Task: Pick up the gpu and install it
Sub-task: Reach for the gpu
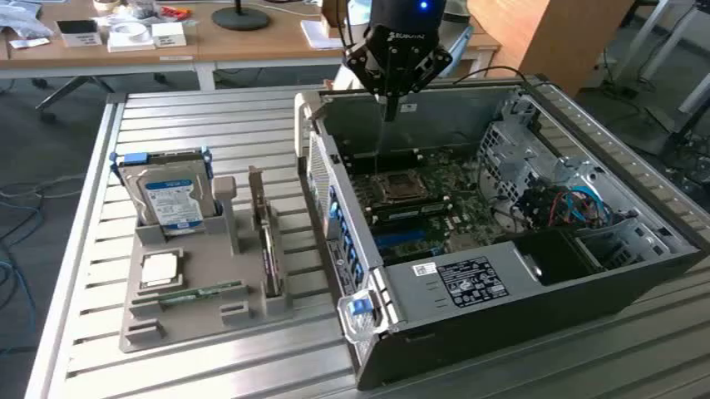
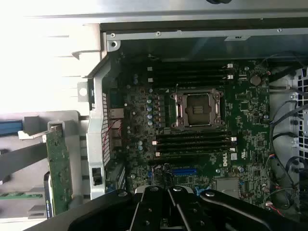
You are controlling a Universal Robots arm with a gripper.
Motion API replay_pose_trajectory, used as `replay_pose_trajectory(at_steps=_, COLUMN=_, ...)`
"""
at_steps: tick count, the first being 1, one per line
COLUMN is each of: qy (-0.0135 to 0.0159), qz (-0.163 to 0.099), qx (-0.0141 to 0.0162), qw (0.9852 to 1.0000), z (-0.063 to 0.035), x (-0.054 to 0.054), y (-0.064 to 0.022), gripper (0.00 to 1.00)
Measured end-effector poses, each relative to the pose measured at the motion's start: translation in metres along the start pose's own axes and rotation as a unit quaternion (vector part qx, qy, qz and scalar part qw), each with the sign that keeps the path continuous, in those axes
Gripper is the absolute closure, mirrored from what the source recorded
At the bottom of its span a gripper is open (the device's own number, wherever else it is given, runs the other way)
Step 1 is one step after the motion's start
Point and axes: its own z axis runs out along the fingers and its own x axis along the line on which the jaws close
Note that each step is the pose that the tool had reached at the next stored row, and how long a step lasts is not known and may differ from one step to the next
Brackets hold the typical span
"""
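Observation:
The gpu [image 1: 268, 245] stands on edge in a slot of the grey holder [image 1: 145, 326], at the exterior view's left of the open computer case [image 1: 533, 287]. In the wrist view its green board edge [image 2: 58, 168] shows beside the case wall. My gripper [image 1: 388, 108] hangs shut and empty over the far end of the case, above the motherboard [image 2: 207, 144] and well away from the gpu. In the wrist view my gripper [image 2: 172, 191] has its black fingers pressed together with nothing between them.
The holder also carries a hard drive [image 1: 169, 198] with a blue-white label, a processor chip [image 1: 160, 268] and a memory stick [image 1: 199, 292]. An empty processor socket [image 2: 198, 109] sits on the motherboard. Cables [image 1: 560, 206] fill the case's right side. A desk [image 1: 222, 46] stands behind.

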Motion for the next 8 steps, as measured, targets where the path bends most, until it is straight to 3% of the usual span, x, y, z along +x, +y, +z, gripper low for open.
replay_pose_trajectory(at_steps=8, qy=0.0000, qz=0.000, qx=0.0000, qw=1.0000, z=0.0000, x=0.0000, y=0.0000, gripper=0.89)
